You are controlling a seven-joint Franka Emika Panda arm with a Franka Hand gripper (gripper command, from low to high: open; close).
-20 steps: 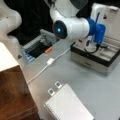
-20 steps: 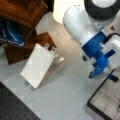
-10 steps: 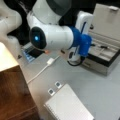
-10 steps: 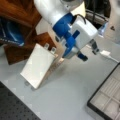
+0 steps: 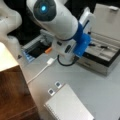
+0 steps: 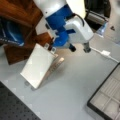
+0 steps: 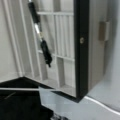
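The arm's white and blue body fills the upper middle of both front views, and the gripper itself can be picked out in only one of them: the blue wrist housing (image 5: 82, 45) hides it in the other, and the wrist view shows no fingers at all, but it is wide open and holding nothing. The wrist camera looks straight into an open compartmented case (image 7: 81, 50) with a black rim, pale dividers and a slim black tool (image 7: 40, 33) lying slantwise in one of its long slots. In a front view the same case (image 5: 105, 63) sits at the right, just beside the wrist, lid raised behind it. A white cable (image 5: 41, 71) runs across the grey tabletop (image 5: 100, 95) beneath the arm, and a white box (image 5: 68, 105) with two small clips lies near the bottom edge; a dark open tray (image 5: 37, 48) sits to the left. The arm hangs very near the case rim and over the cable, so any low sweep could plausibly knock the case, jolt the tool out of its slot, or snag and drag the cable.
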